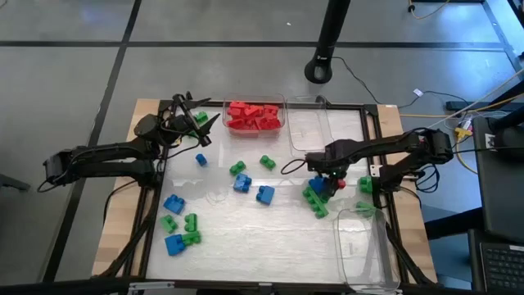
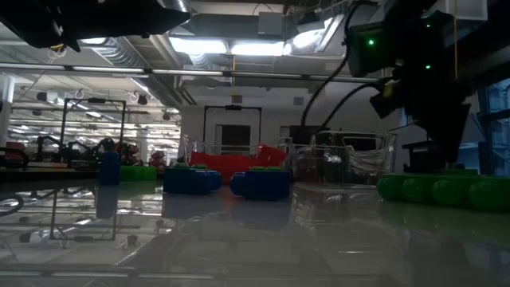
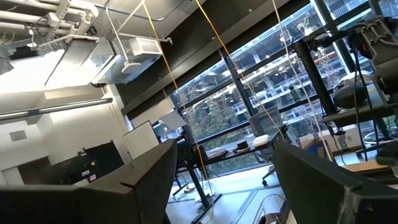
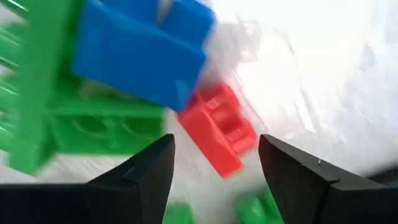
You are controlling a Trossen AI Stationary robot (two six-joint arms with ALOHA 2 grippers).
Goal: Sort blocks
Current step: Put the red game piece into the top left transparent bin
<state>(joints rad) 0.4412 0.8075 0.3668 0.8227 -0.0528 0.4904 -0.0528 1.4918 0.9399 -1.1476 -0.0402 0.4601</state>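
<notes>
Partly done: the far-edge bin [image 1: 254,115] holds red bricks, while blue and green bricks [image 1: 182,221] litter the surface. Right fingers [image 4: 214,168], spread and empty, hover over one stray red brick [image 4: 219,127]; left fingers [image 3: 221,180] gape, raised near the far-left corner.

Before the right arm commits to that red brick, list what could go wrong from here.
1. The red brick lies against a blue brick and green bricks, so the open right claw may nudge or pinch a neighbour along with it.
2. Closing off-centre could tip or push the red brick away.
3. The clear bin overhangs the table's front edge; a bump might dislodge it.
</notes>
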